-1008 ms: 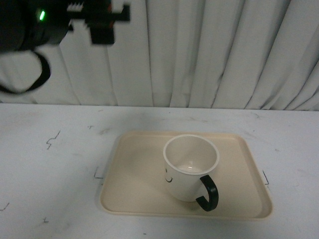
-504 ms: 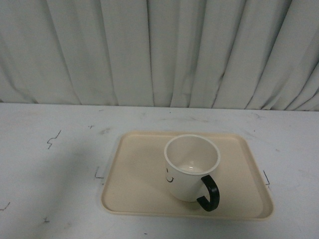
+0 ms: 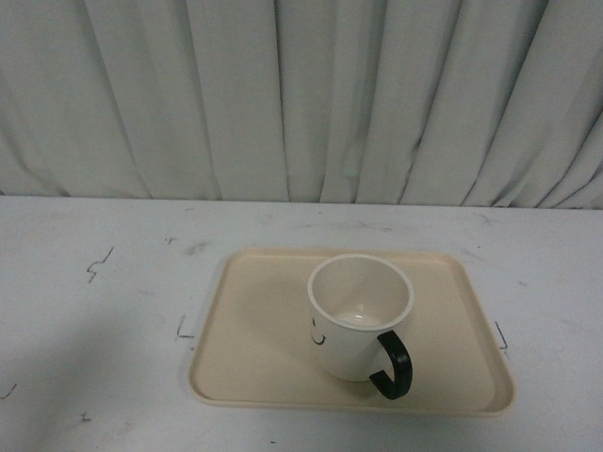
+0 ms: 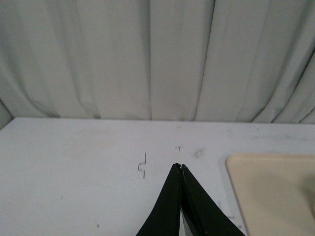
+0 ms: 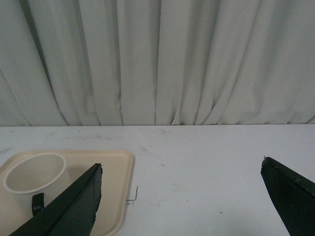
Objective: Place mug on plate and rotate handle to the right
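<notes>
mug (image 3: 353, 320) stood on plate (image 3: 254, 377) | handle (image 3: 394, 365) pointed lower right | right gripper (image 5: 181, 163) apart, mug lower-left in its view, judged nearer | left gripper (image 4: 178, 166) together

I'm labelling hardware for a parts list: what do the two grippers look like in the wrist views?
Left gripper: matte black fingers, flat wedges tapering to sharp points. Right gripper: the same black tapered wedges. No cables or markings show; the front view shows neither arm.

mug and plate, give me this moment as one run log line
mug: upright on plate | handle: near-right of mug | left claw: shut, empty | right claw: open, empty
</notes>
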{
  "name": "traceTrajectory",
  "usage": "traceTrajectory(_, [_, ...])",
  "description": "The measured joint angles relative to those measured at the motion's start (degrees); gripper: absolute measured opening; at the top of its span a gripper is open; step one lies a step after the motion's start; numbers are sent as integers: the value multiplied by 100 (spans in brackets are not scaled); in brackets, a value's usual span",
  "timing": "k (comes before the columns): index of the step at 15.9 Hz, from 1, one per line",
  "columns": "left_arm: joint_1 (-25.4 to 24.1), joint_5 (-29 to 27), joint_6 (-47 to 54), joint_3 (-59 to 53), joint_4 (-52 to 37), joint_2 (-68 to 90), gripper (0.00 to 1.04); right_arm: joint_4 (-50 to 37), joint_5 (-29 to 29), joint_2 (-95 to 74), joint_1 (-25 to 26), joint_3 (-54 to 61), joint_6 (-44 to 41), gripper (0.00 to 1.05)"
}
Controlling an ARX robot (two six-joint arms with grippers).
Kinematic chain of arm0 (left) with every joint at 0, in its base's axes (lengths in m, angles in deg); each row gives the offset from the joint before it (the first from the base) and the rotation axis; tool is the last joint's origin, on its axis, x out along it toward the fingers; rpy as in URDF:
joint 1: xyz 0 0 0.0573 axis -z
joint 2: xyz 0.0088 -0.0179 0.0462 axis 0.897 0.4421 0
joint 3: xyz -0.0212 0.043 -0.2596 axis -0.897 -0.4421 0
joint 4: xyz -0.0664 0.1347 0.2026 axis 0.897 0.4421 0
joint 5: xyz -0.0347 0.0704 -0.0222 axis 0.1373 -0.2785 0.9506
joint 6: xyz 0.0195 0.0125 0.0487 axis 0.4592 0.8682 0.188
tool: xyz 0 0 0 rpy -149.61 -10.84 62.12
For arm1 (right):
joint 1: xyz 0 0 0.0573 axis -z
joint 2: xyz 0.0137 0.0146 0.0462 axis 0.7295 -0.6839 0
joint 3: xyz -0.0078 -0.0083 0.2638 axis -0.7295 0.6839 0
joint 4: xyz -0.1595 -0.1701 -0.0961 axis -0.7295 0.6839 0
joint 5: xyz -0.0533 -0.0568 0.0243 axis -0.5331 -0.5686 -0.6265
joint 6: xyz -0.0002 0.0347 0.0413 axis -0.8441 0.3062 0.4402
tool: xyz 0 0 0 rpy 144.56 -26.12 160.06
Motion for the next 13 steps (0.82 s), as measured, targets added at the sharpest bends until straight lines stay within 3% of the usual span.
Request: traceTrajectory(13, [20,74,2,-195,2736,-3189,2,2,4,0,0,0,0,98])
